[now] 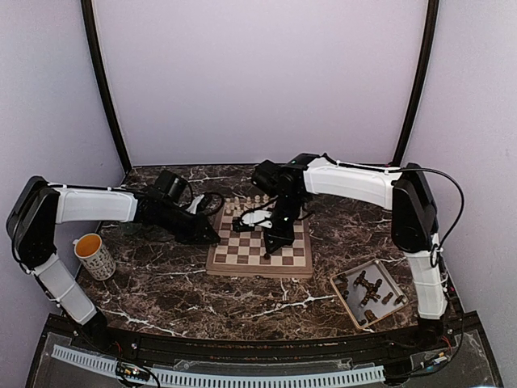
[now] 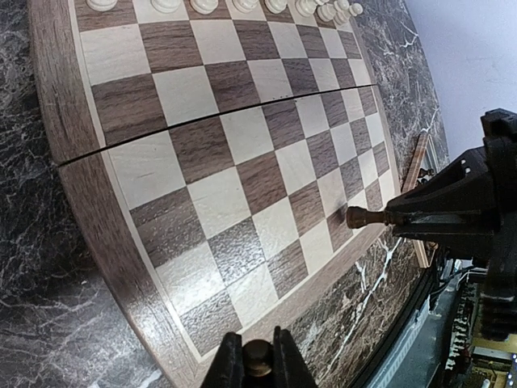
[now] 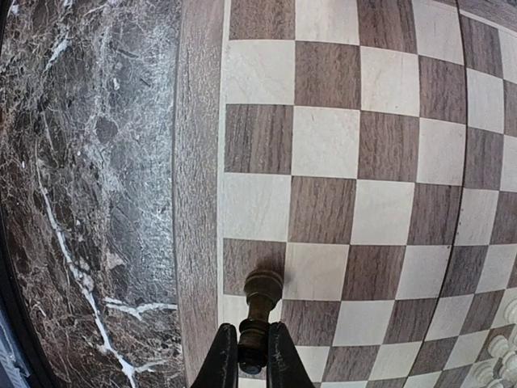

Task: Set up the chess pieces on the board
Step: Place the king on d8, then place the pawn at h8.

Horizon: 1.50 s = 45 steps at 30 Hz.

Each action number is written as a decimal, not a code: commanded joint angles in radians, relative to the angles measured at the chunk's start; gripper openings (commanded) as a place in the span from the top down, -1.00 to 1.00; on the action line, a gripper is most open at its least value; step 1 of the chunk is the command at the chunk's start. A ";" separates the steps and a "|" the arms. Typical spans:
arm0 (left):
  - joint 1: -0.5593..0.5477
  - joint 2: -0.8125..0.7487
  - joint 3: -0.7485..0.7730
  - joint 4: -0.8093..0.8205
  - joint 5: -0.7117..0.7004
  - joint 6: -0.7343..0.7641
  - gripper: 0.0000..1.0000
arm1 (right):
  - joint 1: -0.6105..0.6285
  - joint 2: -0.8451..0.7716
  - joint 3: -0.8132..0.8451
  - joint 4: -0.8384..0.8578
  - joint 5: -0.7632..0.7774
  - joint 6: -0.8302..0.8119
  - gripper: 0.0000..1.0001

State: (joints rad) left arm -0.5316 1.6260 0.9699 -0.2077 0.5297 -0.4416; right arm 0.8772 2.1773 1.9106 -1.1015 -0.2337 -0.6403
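Note:
The checkered board lies mid-table, its rim also in the left wrist view and the right wrist view. My left gripper is shut on a small dark brown chess piece, held at the board's left rim. My right gripper is shut on another dark piece, its base just over a dark square in the row by the rim. That gripper hangs over the board's near middle. That piece also shows in the left wrist view.
Cream chessmen line the board's far row, also in the left wrist view. A beige tray at near right holds several dark pieces. A patterned mug stands at left on the marble table.

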 commanded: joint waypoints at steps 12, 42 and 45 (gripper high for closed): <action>0.011 -0.046 -0.048 0.072 0.034 0.047 1.00 | 0.016 0.030 0.101 -0.070 -0.022 0.043 0.12; -0.270 -0.013 -0.472 1.014 -0.542 0.346 0.76 | -0.168 -0.172 -0.104 0.132 -0.239 0.131 -0.04; -0.272 -0.002 -0.461 0.996 -0.538 0.349 0.72 | -0.167 -0.169 -0.109 0.137 -0.239 0.133 -0.04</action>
State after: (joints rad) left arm -0.7959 1.6146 0.5076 0.7399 0.0132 -0.1223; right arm 0.7071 2.0499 1.8149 -0.9970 -0.4736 -0.5205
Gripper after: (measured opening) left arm 0.129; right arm 0.518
